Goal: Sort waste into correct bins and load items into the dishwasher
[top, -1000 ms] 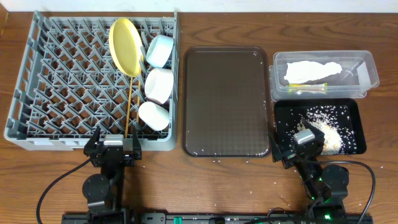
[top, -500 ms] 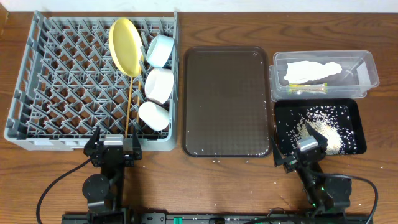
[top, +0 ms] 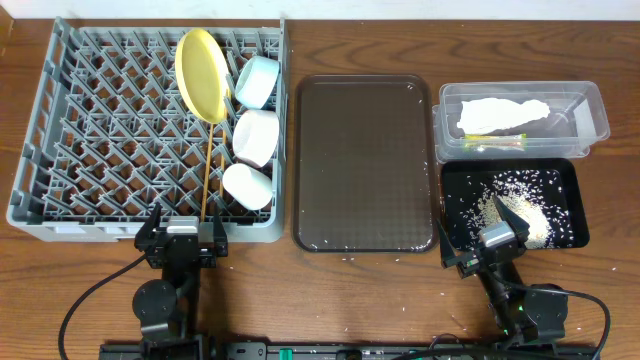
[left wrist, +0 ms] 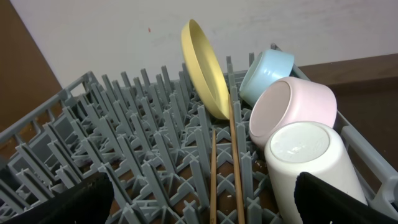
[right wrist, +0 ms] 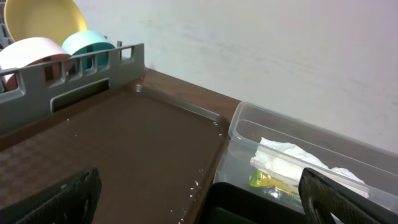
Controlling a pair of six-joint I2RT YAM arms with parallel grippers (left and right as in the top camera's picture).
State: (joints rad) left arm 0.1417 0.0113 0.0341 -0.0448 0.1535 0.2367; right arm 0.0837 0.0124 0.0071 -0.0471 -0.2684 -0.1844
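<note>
A dark-brown tray (top: pixel 364 165) lies on the wooden table (top: pixel 330 295).

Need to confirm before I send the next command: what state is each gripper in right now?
Left gripper: open, fingers wide apart, holding nothing.
Right gripper: open, fingers wide apart, holding nothing.

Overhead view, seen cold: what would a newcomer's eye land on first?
The yellow plate, standing on edge toward the back of the grey dish rack on the left, with a light-blue bowl, pale-pink bowl and white cup lined up along the rack's right wall. Then the white rice strewn and heaped in the black tub at front right, and the large dark-brown tray in the middle.
</note>
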